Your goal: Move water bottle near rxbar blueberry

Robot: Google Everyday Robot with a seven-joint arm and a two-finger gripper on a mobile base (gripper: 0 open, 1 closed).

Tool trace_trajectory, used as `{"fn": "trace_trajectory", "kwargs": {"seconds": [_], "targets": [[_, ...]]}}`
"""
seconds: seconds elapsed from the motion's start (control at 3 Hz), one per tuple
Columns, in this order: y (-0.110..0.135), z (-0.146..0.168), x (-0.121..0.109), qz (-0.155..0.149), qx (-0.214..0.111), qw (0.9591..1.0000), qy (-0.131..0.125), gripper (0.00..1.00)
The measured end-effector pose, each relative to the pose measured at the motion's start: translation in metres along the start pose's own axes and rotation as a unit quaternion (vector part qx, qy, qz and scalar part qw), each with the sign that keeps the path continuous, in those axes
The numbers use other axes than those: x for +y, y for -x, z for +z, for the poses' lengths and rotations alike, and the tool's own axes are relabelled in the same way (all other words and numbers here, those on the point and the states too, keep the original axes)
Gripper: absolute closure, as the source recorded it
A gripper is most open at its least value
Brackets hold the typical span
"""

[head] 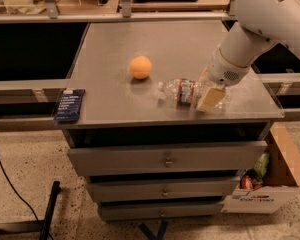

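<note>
The water bottle (182, 91) lies on its side on the grey cabinet top (155, 39), right of centre near the front edge, white cap pointing left. My gripper (208, 89) is closing and reaches down over the bottle's base end. One cream finger (210, 98) stands in front of the bottle; the other is mostly hidden behind it. The rxbar blueberry (69, 105) lies flat at the front left corner of the top, far to the left of the bottle.
An orange ball (140, 67) sits on the top, up and left of the bottle's cap. Drawers (165, 159) are below the top. An open cardboard box (270, 184) with packets stands on the floor at the right. A shelf rail runs behind.
</note>
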State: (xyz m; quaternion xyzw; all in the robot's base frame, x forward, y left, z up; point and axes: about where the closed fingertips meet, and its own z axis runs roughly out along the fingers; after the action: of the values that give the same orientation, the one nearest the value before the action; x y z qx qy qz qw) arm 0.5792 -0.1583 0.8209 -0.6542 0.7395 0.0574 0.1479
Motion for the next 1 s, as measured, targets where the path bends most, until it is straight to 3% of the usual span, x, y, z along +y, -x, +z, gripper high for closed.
{"fn": "trace_trajectory", "kwargs": {"seconds": [0.33, 0.67, 1.0], "targets": [[-0.0003, -0.0007, -0.0003, 0.003, 0.003, 1.0000, -0.003, 0.87], [-0.0001, -0.0014, -0.0004, 0.003, 0.003, 1.0000, -0.003, 1.00], [-0.0001, -0.0014, -0.0004, 0.003, 0.003, 1.0000, -0.003, 1.00]]}}
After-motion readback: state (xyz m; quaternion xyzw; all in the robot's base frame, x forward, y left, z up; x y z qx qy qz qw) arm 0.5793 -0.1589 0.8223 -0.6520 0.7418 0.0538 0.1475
